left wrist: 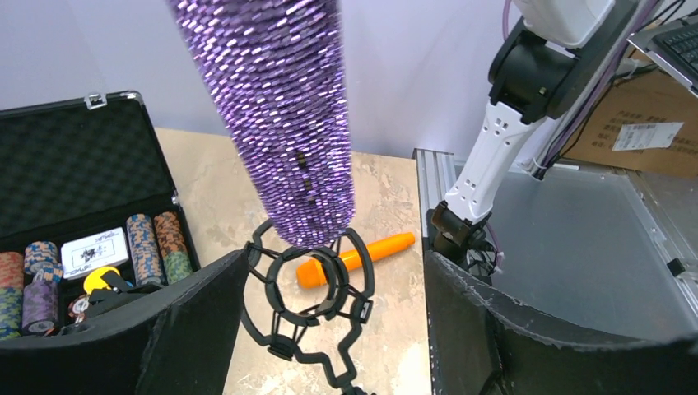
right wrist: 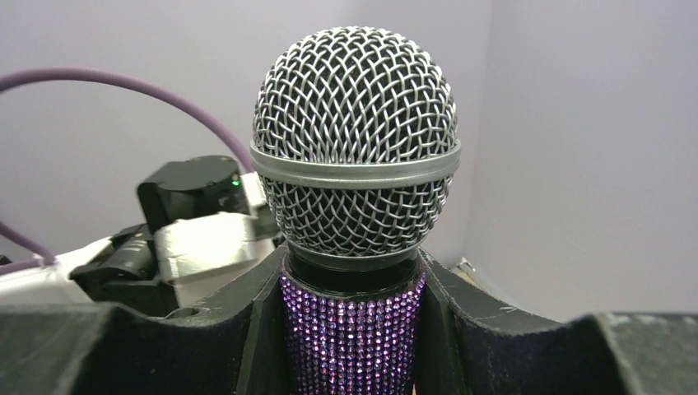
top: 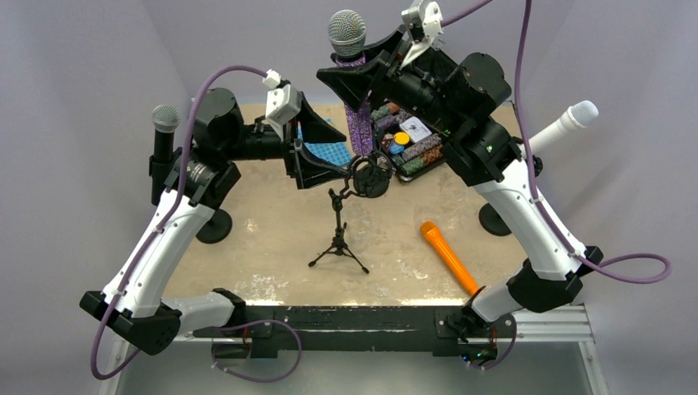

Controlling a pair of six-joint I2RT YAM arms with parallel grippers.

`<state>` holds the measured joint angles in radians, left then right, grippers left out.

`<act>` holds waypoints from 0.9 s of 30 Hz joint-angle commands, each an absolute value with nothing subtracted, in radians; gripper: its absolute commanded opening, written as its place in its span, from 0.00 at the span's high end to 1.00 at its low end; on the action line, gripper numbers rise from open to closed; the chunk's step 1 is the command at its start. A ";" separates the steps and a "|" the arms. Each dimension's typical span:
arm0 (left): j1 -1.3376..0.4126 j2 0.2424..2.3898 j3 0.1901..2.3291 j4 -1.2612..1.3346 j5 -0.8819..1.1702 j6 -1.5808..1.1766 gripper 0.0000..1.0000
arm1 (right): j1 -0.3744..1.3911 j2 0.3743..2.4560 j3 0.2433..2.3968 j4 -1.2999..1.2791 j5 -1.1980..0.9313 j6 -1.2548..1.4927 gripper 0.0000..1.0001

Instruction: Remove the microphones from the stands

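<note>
The microphone [top: 360, 123] has a purple rhinestone body [left wrist: 288, 123] and a silver mesh head [right wrist: 354, 140]. It hangs upright, and my right gripper [top: 360, 76] [right wrist: 352, 329] is shut on its body just under the head. Its lower end sits right above the ring of the black shock mount [left wrist: 309, 292], which tops the small tripod stand [top: 338, 239]. My left gripper [top: 328, 155] [left wrist: 336, 284] is open. Its fingers stand on either side of the mount and do not touch it.
An open case of poker chips [top: 411, 140] [left wrist: 82, 164] lies behind the stand. An orange microphone [top: 449, 257] [left wrist: 362, 255] lies on the table to the right. A grey-headed microphone [top: 165, 119] stands at the left and a white one [top: 568, 123] at the right. A blue cloth [top: 325, 152] lies beside the case.
</note>
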<state>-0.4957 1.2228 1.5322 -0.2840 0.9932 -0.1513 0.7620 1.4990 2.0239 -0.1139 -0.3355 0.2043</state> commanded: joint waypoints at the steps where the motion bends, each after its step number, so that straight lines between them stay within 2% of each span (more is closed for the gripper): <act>1: -0.502 1.245 1.568 -0.215 0.971 -0.196 0.18 | 0.746 1.464 2.052 -0.009 -0.414 0.221 1.00; 9: -0.500 1.262 1.561 -0.134 1.201 -0.302 0.20 | 0.733 1.428 2.000 -0.018 -0.672 0.252 1.00; 14: -0.503 1.252 1.546 -0.112 1.191 -0.301 0.20 | 0.732 1.438 2.014 -0.028 -0.736 0.275 1.00; 18: -0.497 1.290 1.643 -0.280 1.222 -0.136 0.21 | 0.735 1.456 2.054 -0.023 -0.824 0.323 1.00; 23: -0.494 1.306 1.663 -0.241 1.181 -0.154 0.25 | 0.754 1.462 2.059 -0.032 -0.772 0.293 1.00; 27: -0.494 1.296 1.662 -0.320 1.004 -0.009 0.29 | 0.757 1.419 2.002 -0.034 -0.467 0.229 1.00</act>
<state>-0.4980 1.3083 1.6325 -0.2729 1.1416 -0.1421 0.7555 1.4696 2.0106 -0.0875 -0.7242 0.2756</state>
